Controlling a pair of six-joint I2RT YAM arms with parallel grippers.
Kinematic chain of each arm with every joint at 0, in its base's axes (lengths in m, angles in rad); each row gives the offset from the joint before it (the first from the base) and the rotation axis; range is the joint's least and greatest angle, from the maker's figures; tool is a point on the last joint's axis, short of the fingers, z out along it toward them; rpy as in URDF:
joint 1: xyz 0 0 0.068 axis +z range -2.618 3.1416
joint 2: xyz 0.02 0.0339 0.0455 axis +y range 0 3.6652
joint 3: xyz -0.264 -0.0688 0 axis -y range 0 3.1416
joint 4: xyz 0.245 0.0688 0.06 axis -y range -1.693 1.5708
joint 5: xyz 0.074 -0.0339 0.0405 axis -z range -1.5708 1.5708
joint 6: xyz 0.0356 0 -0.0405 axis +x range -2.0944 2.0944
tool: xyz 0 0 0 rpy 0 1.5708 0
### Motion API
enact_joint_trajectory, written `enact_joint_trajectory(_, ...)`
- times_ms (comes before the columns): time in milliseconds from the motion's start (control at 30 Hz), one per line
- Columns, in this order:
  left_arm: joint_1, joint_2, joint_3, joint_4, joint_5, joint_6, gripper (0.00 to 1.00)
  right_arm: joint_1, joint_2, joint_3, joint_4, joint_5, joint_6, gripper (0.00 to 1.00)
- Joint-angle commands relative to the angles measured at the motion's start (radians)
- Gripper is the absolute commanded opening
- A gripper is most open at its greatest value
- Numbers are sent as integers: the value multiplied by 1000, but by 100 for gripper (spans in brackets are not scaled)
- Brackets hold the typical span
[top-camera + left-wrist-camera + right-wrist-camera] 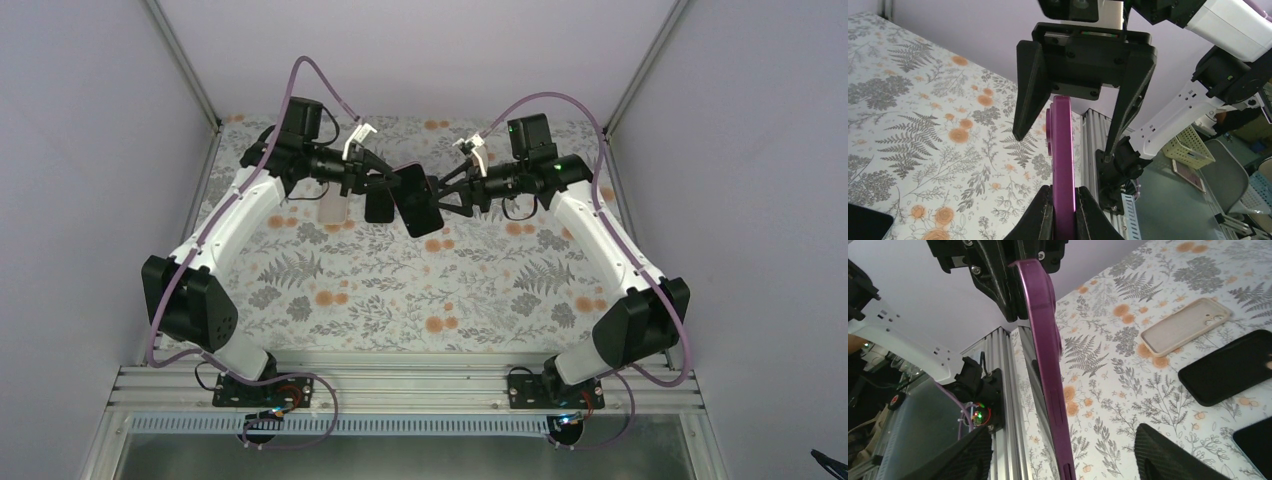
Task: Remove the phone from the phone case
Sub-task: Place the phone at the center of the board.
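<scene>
The phone in its purple case (pixel 416 201) is held in the air above the table's middle, its dark screen facing up. In the left wrist view the case (pixel 1063 150) is edge-on, and my left gripper (pixel 1064 202) is shut on its near end. My right gripper (pixel 1063 431) is wide open. Its two fingers (pixel 1168 455) straddle the case's other end (pixel 1048 365) without touching it. In the top view, the left gripper (pixel 385 186) and right gripper (pixel 452 196) meet at the phone from opposite sides.
A beige empty case (pixel 1185 325) and a black phone or case (pixel 1233 367) lie on the flowered cloth below the left gripper. In the top view the beige case (pixel 332 208) is beside the black one (pixel 378 207). Another black item (pixel 1255 440) lies nearby. The aluminium rail (pixel 400 385) runs along the near edge.
</scene>
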Motion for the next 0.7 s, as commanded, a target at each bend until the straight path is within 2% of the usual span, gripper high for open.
enact_joint_trajectory(0,-19,-4,49,7,56,41,2,3,12,-30,2,-90,46,63)
enact_joint_trajectory(200,-31,5,56,9,46,36,2,14,16,-46,25,-78,77,45)
enact_joint_trajectory(467,-43,25,64,9,35,31,2,35,19,-48,40,-60,91,27)
enact_joint_trajectory(600,-45,36,77,7,31,26,2,37,18,-49,45,-52,102,6)
enact_joint_trajectory(667,-45,40,83,10,18,20,3,36,11,-54,52,-46,114,4)
